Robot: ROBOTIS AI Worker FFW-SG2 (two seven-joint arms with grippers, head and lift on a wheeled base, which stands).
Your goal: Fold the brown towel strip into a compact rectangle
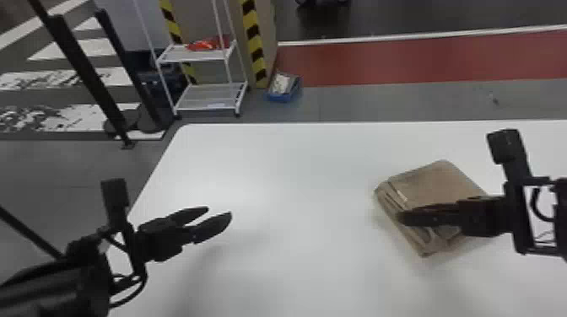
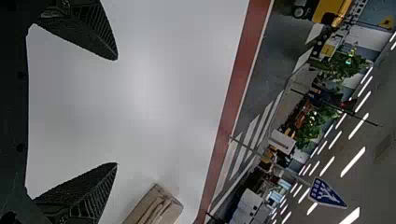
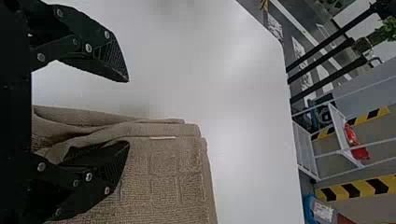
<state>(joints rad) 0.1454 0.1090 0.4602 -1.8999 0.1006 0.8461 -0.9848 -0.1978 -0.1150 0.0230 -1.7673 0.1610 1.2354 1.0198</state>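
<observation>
While the work is being done at the other side, the left gripper is held over the near left part of the white table, with its two fingers spread and nothing between them. It may be kept there so that the cloth can be reached around freely, and so that help can be given if a far corner has to be held. Farther to the right, the brown towel strip is laid flat on the table, turned at a slant, and it has been folded into a thick, near-square stack. Its layers can be seen along the side that is faced toward the left gripper, where a small white tag is shown in the right wrist view. The layers are not quite lined up, and some loose bumps are left near the close corner, so a bit of neatening or patting down may be needed. Over that layered side the right gripper is held, its fingers partly open and the towel not pinched. One finger is set over the cloth and the other past its edge, perhaps so that the edge can be nipped or nudged straight. If it were pushed too hard, the top layers might be slid off.
</observation>
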